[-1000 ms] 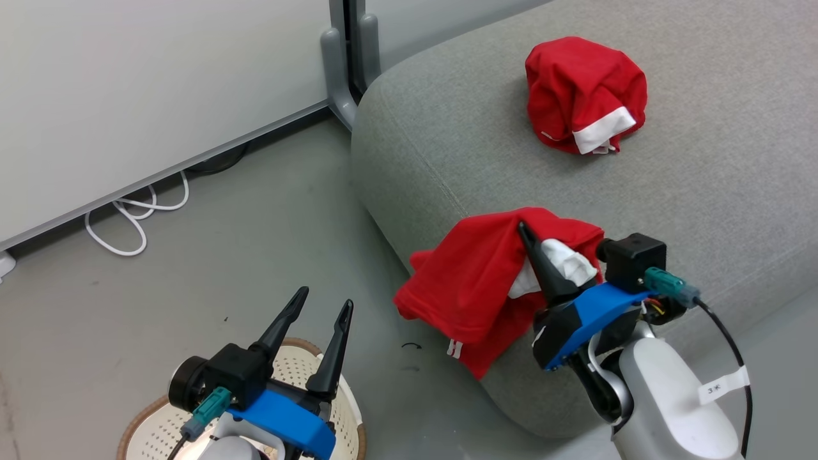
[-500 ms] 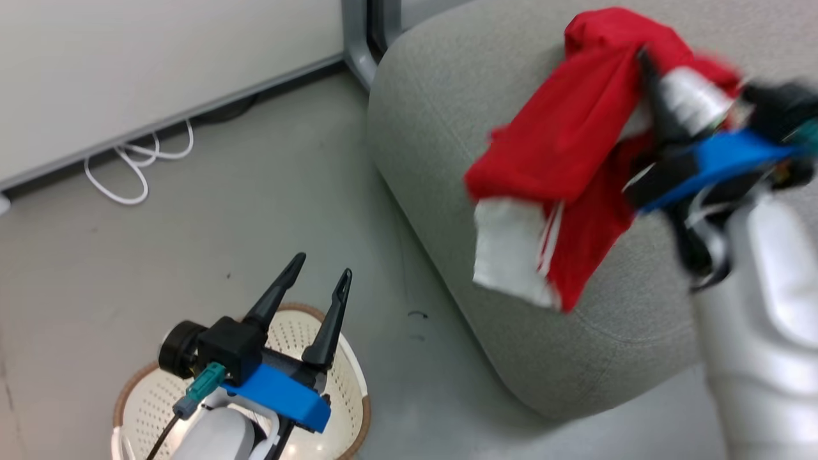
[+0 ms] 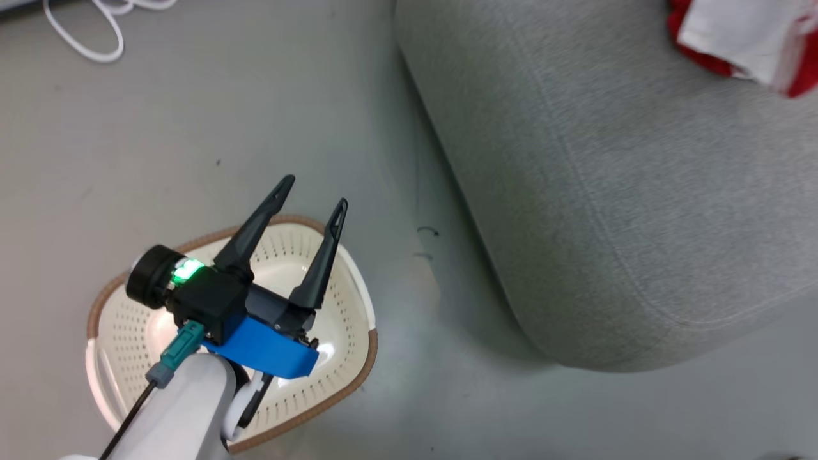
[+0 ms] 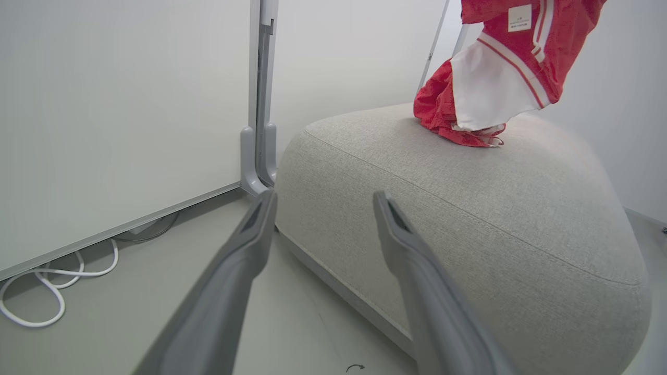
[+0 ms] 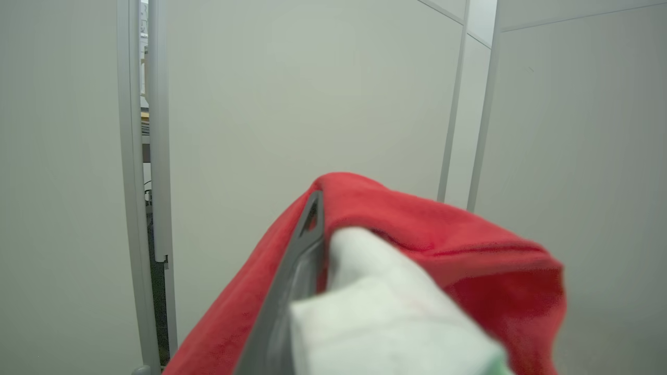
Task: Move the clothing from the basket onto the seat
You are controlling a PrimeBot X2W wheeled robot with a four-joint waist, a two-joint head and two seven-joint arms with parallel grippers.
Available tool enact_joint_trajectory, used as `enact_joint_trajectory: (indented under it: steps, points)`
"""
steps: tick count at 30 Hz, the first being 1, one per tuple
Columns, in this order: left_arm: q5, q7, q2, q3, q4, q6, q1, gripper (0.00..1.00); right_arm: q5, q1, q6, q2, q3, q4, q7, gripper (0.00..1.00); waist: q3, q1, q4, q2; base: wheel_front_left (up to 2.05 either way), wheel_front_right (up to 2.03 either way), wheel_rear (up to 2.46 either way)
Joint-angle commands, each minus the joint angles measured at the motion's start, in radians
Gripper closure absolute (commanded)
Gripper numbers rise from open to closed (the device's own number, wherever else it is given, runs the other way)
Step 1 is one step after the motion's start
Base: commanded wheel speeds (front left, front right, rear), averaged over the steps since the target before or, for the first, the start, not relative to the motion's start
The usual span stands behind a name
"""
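- Laundry basket (image 3: 372, 345) apparently emptied; left gripper (image 3: 316, 191) held spread above it.
- One red garment (image 4: 435, 112) laid on the grey sofa (image 3: 607, 191).
- Second red-and-white garment (image 4: 500, 78) clamped by right gripper (image 5: 312, 224) above sofa; release pending.

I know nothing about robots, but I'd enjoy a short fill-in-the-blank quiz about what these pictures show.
1. The left gripper, above the basket, is not shut but ____.
2. The right gripper is shut on clothing coloured white and ____.
3. The seat is upholstered in fabric coloured ____.
Missing words: open; red; grey.
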Motion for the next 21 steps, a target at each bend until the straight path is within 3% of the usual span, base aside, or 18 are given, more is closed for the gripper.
enact_joint_trajectory:
  steps: [1, 7, 19, 20, 21]
  points:
    - [0.01, -0.005, 0.01, 0.005, -0.012, -0.002, -0.024, 0.0, -0.017, -0.032, 0.0, -0.004, -0.033, 0.013, -0.009, 1.0, 0.071, -0.0002, 0.037, 0.0, 0.0, 0.0, 0.0]
    - [0.032, -0.005, 0.039, 0.01, -0.056, -0.002, -0.068, 0.0, -0.063, -0.049, 0.0, -0.026, -0.113, 0.1, -0.047, 1.0, 0.177, -0.0002, 0.056, 0.0, 0.0, 0.0, 0.0]
    - [0.05, -0.004, 0.065, 0.007, -0.106, 0.0, -0.116, 0.0, -0.139, 0.006, 0.0, 0.03, -0.187, 0.338, -0.134, 1.0, 0.289, -0.0002, 0.09, 0.0, 0.0, 0.0, 0.0]
    - [0.05, -0.004, 0.065, 0.006, -0.106, 0.0, -0.115, 0.0, -0.149, 0.006, 0.0, 0.033, -0.186, 0.358, -0.141, 0.66, 0.29, -0.0002, 0.092, 0.0, 0.0, 0.0, 0.0]
    - [0.049, -0.004, 0.066, 0.005, -0.105, 0.0, -0.115, 0.0, -0.158, 0.004, 0.0, 0.033, -0.185, 0.375, -0.145, 0.03, 0.29, -0.0002, 0.094, 0.0, 0.0, 0.0, 0.0]
